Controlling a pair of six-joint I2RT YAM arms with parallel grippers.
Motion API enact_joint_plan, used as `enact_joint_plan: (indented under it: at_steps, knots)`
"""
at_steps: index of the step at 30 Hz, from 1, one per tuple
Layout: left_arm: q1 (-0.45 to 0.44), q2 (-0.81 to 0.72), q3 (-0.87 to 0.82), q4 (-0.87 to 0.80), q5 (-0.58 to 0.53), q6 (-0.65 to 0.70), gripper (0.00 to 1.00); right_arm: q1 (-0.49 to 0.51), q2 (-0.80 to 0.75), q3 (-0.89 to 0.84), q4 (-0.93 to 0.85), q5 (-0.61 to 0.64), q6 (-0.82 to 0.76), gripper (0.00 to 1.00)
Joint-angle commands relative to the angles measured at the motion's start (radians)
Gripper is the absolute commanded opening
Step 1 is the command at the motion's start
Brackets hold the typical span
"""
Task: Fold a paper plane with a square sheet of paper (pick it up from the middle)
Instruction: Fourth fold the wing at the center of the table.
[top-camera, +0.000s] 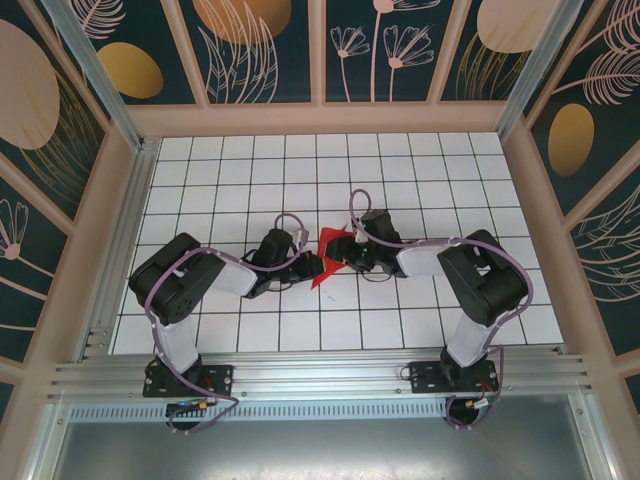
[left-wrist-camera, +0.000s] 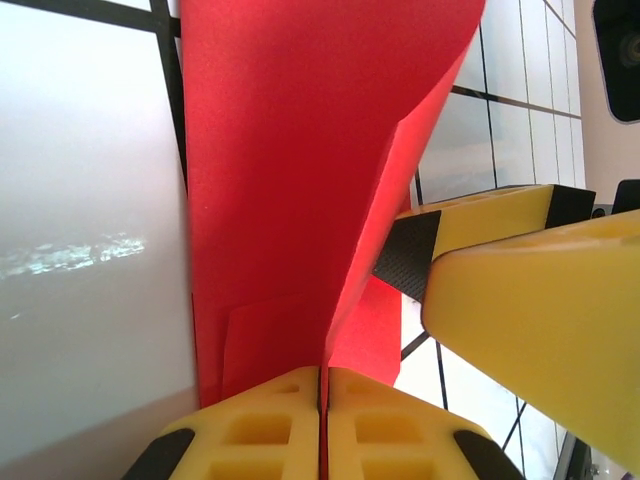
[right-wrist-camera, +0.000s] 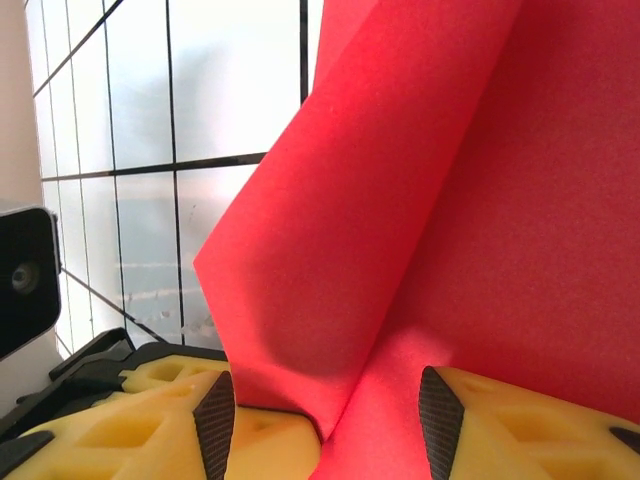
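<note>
The square sheet of paper (top-camera: 329, 243) is a creased bright red shape held up off the table's middle between my two grippers. My left gripper (top-camera: 313, 263) is shut on it. In the left wrist view its yellow fingers (left-wrist-camera: 270, 420) meet flat with a folded edge of the red paper (left-wrist-camera: 290, 150) pinched in the seam at the left gripper (left-wrist-camera: 323, 372). My right gripper (top-camera: 347, 256) faces it from the right and is open. In the right wrist view the paper (right-wrist-camera: 420, 200) stands as a fold in the right gripper (right-wrist-camera: 325, 405), and both dark pads (right-wrist-camera: 216, 420) are apart from it.
The white gridded tabletop (top-camera: 250, 170) runs out on all sides, walled by a wooden frame (top-camera: 320, 118). An aluminium rail (top-camera: 320, 375) crosses the near edge at the arm bases. The right gripper's yellow finger (left-wrist-camera: 540, 320) crowds close beside the left gripper.
</note>
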Motion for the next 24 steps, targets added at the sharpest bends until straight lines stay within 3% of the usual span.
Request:
enact_joint_plan:
  at_steps: [1,5,9,24]
  knots:
    - [0.005,0.021,-0.023,0.008,0.021,-0.012,0.09,-0.015,-0.032,-0.041,-0.116,0.011,-0.054,0.54]
    - [0.005,0.024,-0.024,-0.004,0.022,-0.003,0.08,-0.016,-0.106,0.004,-0.19,0.061,-0.068,0.46]
    - [0.005,0.031,-0.022,-0.002,0.026,-0.004,0.07,-0.016,-0.142,0.028,-0.241,0.116,-0.078,0.44]
    - [0.006,0.031,-0.022,0.001,0.031,-0.006,0.07,0.026,0.023,0.137,-0.26,0.098,-0.082,0.42]
